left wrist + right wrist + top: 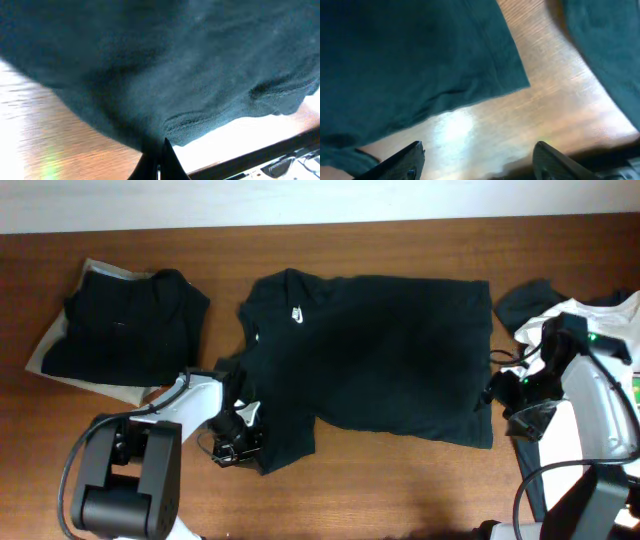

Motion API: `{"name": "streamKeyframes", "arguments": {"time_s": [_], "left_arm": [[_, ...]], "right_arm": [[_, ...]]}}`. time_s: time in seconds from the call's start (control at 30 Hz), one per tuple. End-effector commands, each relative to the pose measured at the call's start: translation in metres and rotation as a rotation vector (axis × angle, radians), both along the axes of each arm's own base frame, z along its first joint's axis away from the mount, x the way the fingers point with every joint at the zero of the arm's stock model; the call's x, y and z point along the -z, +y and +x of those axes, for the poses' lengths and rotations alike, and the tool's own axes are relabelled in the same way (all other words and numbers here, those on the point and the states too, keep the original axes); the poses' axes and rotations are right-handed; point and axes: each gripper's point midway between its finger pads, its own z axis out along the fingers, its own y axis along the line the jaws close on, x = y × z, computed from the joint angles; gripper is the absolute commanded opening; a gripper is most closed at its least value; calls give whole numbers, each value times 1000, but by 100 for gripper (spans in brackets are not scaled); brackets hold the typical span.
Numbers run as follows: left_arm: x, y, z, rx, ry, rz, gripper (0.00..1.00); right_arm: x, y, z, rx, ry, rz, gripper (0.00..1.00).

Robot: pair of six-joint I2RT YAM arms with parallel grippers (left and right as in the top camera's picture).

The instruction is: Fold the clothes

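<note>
Wooden bench (400, 490): black shirt (380, 350) lies lengthwise left-right (collar left); left claw (159, 160) clenched on its near sleeve, right claw (479, 152) released, hem corner just ahead.

Shows black T-shirt (175, 60) filling the upper and central field, slightly blurred, with a stitched hem curving along its lower right margin. Shows left gripper (159, 157) at bottom centre, jaws pressed together on a bunched fold of the fabric. Below the cloth, wooden tabletop (55, 140), glare-washed toward the table edge at lower right.
</note>
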Motion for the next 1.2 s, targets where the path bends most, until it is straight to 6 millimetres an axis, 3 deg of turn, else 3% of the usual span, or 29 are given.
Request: {"name": "streamKeyframes", "arguments": {"time_s": [0.0, 0.07, 0.13, 0.17, 0.33, 0.47, 0.5, 0.6, 0.8, 0.93, 1.03, 1.17], "left_arm": [[-1, 8, 17, -1, -31, 42, 0], [-4, 8, 16, -1, -20, 44, 0], [-5, 9, 12, 2, -4, 46, 0], [-7, 9, 11, 4, 0, 47, 1], [-22, 8, 16, 9, -64, 34, 0], [-44, 13, 22, 14, -162, 52, 1], [-49, 13, 23, 14, -183, 50, 1], [-58, 13, 21, 13, -207, 46, 1], [-68, 22, 12, 8, -202, 75, 1], [-89, 33, -1, -31, -157, 83, 1], [-110, 38, 16, -39, -256, 103, 1], [-119, 34, 65, -51, -445, 87, 0]], "right_arm": [[24, 9, -17, 53, 47, 35, 62], [45, 12, -24, 98, 59, 37, 58], [64, 15, -19, 119, 7, 51, 57], [79, 16, -19, 170, -11, 42, 52], [99, 12, -11, 196, -86, 18, 44], [102, 9, -16, 197, -71, -5, 13], [102, 10, -18, 196, -65, -3, 6], [96, 11, -22, 186, -35, 4, 4], [48, 11, -23, 31, 29, 37, 4], [15, 49, -39, -71, 45, 259, 4], [8, 52, -47, -85, 53, 267, 4], [14, 42, -18, -59, -64, 217, 4]]}}
